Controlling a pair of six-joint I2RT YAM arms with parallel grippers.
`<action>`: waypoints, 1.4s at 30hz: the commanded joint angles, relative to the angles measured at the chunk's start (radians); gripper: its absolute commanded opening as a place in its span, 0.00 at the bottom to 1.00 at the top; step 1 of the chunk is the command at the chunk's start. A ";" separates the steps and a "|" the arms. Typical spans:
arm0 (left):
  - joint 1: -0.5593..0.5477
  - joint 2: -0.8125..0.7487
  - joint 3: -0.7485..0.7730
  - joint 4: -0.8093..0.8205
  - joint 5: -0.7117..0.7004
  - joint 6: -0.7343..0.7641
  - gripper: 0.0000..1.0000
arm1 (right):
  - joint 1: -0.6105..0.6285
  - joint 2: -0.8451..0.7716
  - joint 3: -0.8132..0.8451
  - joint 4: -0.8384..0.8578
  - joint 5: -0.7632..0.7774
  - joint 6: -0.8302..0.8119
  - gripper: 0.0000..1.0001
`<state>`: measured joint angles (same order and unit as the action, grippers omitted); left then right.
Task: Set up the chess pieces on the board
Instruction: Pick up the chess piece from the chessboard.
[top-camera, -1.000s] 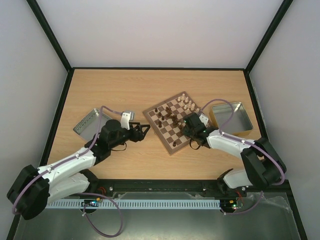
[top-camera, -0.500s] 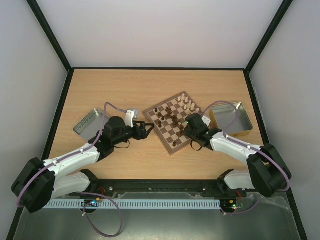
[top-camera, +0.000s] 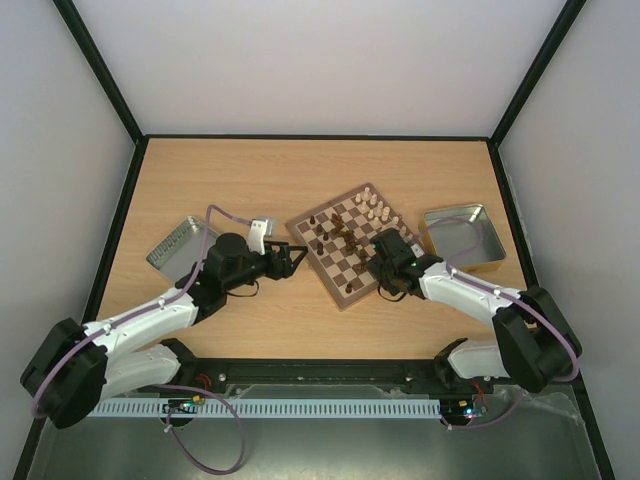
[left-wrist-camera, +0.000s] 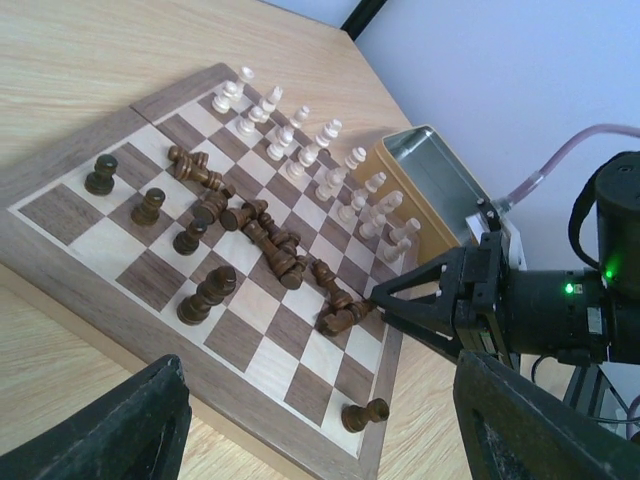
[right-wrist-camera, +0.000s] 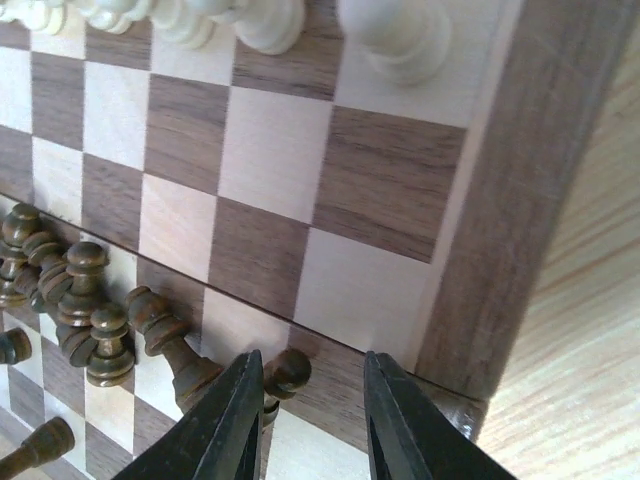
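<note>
Right claw (right-wrist-camera: 310, 400) narrower (gold tin (top-camera: 460, 235) near)

We are looking at a board (left-wrist-camera: 245, 340) checkered in dark brown and light tan, with a brown rim. The dark brown chess pieces (left-wrist-camera: 208, 293) are blending into the darker squares, while the cream-white chess pieces (left-wrist-camera: 330, 185) are standing out pale. The counter (top-camera: 250, 170) is showing light honey wood grain. One gold tin (left-wrist-camera: 430, 180) is glowing yellow outside and silver within; the grey tin (top-camera: 180, 245) is showing dull metal. We are seeing white arms (top-camera: 140, 325) with black joints, lilac cables (left-wrist-camera: 590, 135), and a green light (left-wrist-camera: 568, 288) burning on black housing.
</note>
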<state>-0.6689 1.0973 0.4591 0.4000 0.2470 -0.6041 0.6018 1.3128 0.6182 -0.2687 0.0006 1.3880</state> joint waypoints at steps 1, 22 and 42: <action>-0.003 -0.051 0.025 -0.021 -0.050 0.033 0.74 | -0.004 0.014 0.049 -0.130 0.038 0.165 0.28; 0.005 -0.089 0.047 -0.069 -0.090 0.095 0.75 | -0.028 0.171 0.173 -0.209 -0.046 0.338 0.22; 0.004 0.017 0.088 0.001 0.072 -0.005 0.75 | -0.039 -0.006 0.068 0.028 0.104 0.139 0.02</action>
<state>-0.6670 1.0744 0.5117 0.3386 0.2440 -0.5503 0.5686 1.3838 0.7387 -0.3614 0.0219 1.6180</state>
